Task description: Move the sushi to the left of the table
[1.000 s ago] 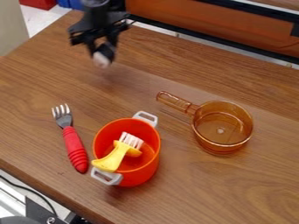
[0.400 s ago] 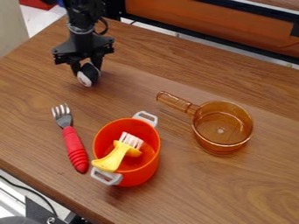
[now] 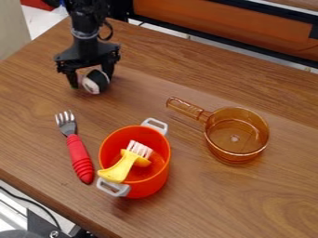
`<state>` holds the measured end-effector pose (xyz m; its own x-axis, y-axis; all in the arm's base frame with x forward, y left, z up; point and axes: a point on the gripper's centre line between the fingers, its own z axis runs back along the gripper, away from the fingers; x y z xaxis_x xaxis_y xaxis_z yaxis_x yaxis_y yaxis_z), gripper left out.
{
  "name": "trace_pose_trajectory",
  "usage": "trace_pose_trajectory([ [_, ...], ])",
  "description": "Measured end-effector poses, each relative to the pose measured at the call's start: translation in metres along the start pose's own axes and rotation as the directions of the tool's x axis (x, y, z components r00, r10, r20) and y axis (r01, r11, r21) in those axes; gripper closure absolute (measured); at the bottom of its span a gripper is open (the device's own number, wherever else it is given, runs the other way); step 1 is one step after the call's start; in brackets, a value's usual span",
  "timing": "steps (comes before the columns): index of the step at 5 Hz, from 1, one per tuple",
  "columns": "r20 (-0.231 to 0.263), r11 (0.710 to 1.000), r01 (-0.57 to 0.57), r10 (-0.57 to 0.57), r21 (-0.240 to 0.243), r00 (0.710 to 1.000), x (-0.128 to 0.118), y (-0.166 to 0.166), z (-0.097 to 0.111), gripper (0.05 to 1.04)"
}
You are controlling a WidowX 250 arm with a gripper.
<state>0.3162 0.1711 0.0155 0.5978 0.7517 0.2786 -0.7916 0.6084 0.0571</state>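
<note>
Okay, your fingers [image 3: 72,80] just spread apart, and there's now a gap on one side of the sushi [image 3: 96,82], which is sitting between them at the upper left of the tabletop [image 3: 155,83]. Looks like you've let go, so the move's basically done; I'd lift straight up so you don't nudge it.

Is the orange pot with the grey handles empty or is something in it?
Not empty: a yellow brush leans inside the orange pot, its white bristles below the rim.
</note>
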Motion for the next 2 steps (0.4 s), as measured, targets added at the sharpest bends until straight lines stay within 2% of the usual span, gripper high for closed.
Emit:
trace_pose_trajectory([
  [1,-0.006,1.000,0.000,0.000,0.006,1.000,0.000,0.002,0.004,0.083],
  [2,-0.020,1.000,-0.023,0.023,0.002,1.000,-0.001,0.004,0.019,0.083],
])
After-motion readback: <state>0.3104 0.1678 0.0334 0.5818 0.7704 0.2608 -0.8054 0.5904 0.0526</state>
